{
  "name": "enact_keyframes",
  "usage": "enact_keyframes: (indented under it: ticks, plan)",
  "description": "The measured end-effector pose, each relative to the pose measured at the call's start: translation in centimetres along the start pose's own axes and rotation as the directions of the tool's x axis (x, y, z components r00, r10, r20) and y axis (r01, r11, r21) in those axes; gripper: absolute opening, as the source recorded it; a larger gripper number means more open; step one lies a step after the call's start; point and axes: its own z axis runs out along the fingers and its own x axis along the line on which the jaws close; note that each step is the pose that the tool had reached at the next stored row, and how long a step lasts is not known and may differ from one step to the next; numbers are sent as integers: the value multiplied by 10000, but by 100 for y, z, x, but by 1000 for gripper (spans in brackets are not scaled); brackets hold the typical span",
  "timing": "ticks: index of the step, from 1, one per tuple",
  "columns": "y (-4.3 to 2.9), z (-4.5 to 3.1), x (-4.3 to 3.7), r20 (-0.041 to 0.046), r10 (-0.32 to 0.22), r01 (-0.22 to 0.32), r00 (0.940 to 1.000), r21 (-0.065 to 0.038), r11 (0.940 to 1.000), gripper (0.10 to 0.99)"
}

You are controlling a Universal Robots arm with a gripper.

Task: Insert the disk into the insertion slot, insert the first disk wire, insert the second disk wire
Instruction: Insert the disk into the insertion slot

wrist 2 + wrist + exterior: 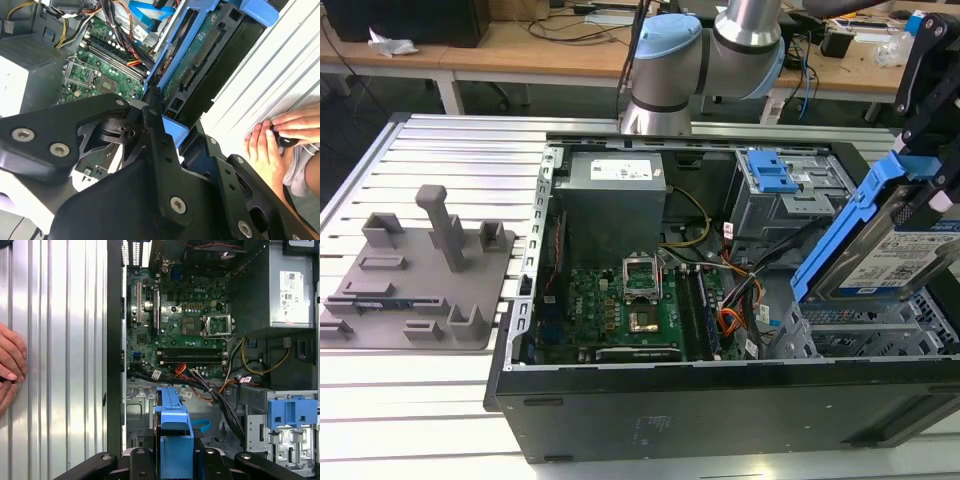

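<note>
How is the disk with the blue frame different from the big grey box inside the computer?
The disk has a bright blue frame; the grey box is bare metal. The disk hangs tilted in the gripper above the case; the grey box sits flat inside it. The disk is thin, the grey box chunky. Both carry a label.

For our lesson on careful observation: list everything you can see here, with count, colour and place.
disk: one, silver in blue caddy, tilted above the slot
slot: one, grey, under the disk
first wire: one, red-orange, beside motherboard
second wire: one, light blue, looped inside case
case: one, black, on table
motherboard: one, green, inside case
fixture: one, grey, exterior view's left
table: one, silver, under everything
hands: two, at the table
arm: one, grey-blue, behind case
gripper: one, black, shut on disk
</note>
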Motion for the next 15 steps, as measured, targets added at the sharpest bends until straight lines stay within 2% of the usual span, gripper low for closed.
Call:
enact_keyframes:
  ticks: [8,13,15]
  plan:
    - [-3,15,1,-35,-290,291,9996,82,9995,365]
    - [-5,30,2,-42,-309,310,9995,241,9992,365]
    - [-5,37,3,-38,-84,85,10000,265,9996,365]
